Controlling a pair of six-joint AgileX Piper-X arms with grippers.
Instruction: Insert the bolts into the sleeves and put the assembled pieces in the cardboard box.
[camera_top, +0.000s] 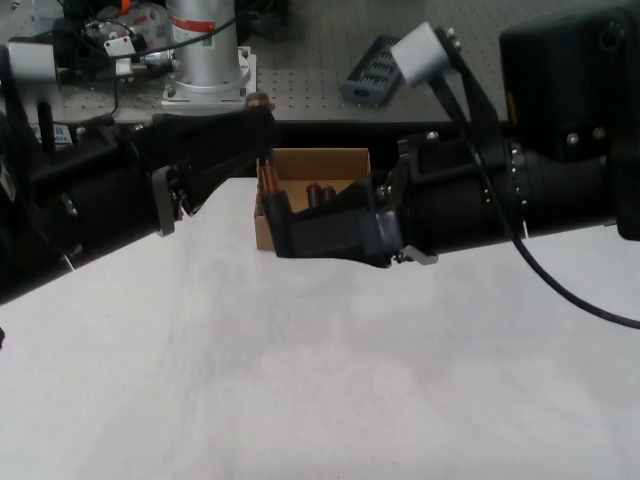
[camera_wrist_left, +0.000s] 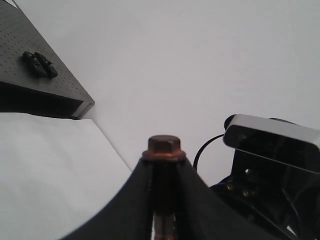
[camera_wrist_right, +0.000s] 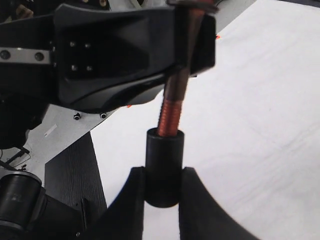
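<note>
Left arm (camera_top: 100, 190) faces right arm (camera_top: 480, 205), jaws clamped.

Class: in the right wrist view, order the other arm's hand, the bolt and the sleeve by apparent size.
1. left hand
2-3. bolt and sleeve: too alike to rank; the bolt looks longer, the sleeve thicker.

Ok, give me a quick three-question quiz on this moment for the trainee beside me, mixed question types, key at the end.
1. True or false: the cardboard box is empty.
2. The bolt is gripped just below its head by: A) the left gripper; B) the right gripper; C) neither.
3. What is the right gripper shut on?
Key: 1 false, copper pieces lie inside. 2 A. 3 the black sleeve, with the bolt's threaded end entering its open end.
</note>
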